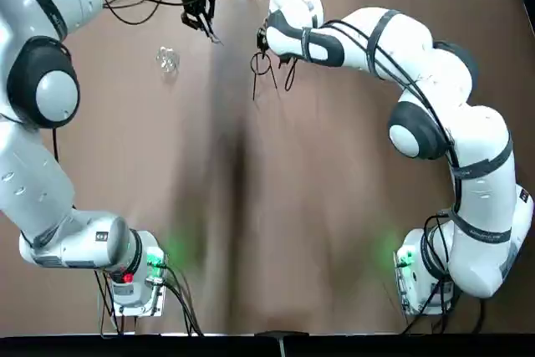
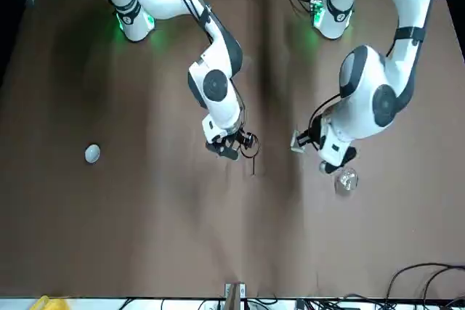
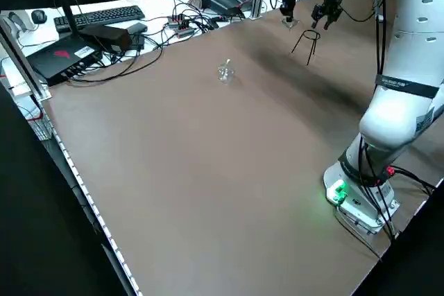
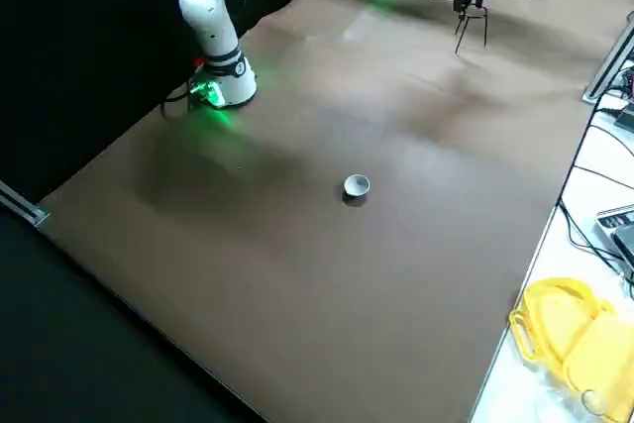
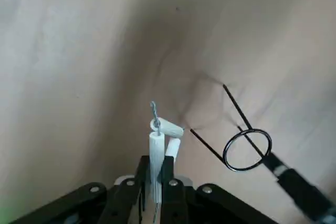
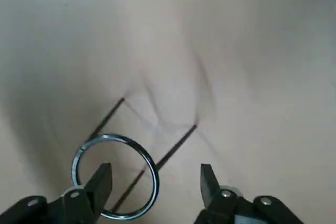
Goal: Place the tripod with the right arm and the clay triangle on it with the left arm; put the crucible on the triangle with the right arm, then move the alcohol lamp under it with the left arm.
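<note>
Clamped on triangle (image 5: pixel 157 156) with left gripper (image 5: pixel 155 162), upper left of top view; fingers apart on right gripper (image 6: pixel 156 167) at tripod (image 6: pixel 118 137), upper centre.

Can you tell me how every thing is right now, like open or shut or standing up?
Tripod: standing upright
Crucible: open side up
Alcohol lamp: upright
Clay triangle: held, tilted
Left end effector: closed on the triangle
Right end effector: open, by the tripod
</note>
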